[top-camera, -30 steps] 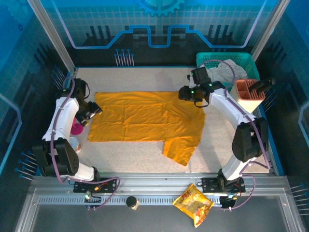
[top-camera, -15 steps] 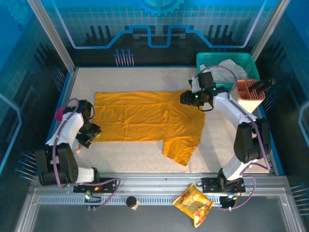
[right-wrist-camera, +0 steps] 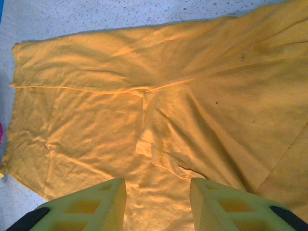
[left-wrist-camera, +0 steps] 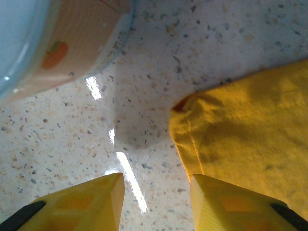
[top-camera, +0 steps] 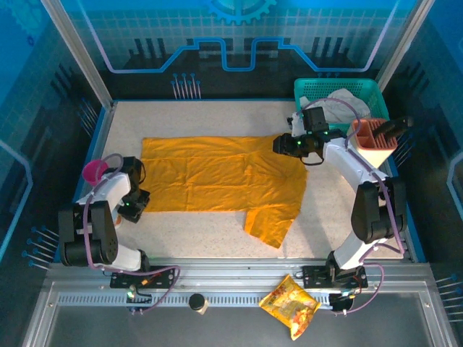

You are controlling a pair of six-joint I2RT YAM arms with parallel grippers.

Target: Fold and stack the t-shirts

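A speckled pale tabletop [top-camera: 217, 235] sits inside blue-panelled walls. The orange-yellow t-shirt [top-camera: 210, 177] lies spread flat across its middle, one sleeve flopped toward the near edge. A green basket [top-camera: 307, 90] with white cloth in it stands at the far right corner. The right claw [top-camera: 283, 144] hovers over the shirt's far right part, fingers apart, holding nothing. The left claw [left-wrist-camera: 156, 185] is low at the shirt's near left corner, fingers parted over bare tabletop, gripping nothing. A snack packet [top-camera: 291, 305] lies on the near rail. A pink cup [top-camera: 94, 171] stands at the left.
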